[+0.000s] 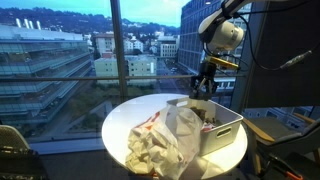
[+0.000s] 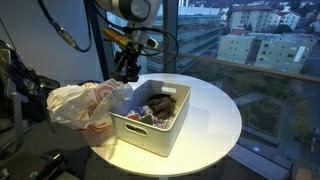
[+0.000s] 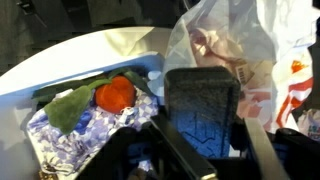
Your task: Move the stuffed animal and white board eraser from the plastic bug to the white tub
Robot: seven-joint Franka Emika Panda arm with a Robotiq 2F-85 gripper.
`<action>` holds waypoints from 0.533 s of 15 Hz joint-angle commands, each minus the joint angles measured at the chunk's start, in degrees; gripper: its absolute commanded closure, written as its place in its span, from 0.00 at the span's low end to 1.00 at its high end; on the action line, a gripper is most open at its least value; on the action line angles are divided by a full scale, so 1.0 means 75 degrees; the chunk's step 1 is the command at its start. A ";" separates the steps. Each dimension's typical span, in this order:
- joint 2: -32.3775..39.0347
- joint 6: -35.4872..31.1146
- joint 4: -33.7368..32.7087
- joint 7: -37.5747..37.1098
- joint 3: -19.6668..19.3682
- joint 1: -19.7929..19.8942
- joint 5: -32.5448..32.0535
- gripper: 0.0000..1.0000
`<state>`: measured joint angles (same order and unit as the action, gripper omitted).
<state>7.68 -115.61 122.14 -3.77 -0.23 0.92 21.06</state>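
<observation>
My gripper is shut on a dark felt-faced whiteboard eraser, which stands upright between the two fingers. In both exterior views the gripper hangs above the white tub, next to the crumpled plastic bag. A green and orange soft toy lies in the tub among patterned items.
The tub and the bag stand on a round white table beside large windows. The tub also holds dark and colourful items. Black equipment and cables stand at the table's side.
</observation>
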 commanded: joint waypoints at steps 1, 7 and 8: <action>0.0127 -0.1479 0.0744 -0.1245 0.0062 -0.0304 -0.0578 0.69; 0.0794 -0.4173 0.1555 -0.4086 -0.0346 -0.0952 -0.2628 0.69; 0.0886 -0.4414 0.1588 -0.4625 -0.0570 -0.1080 -0.3135 0.69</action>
<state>13.62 -143.37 132.85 -28.82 -0.71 -4.68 5.19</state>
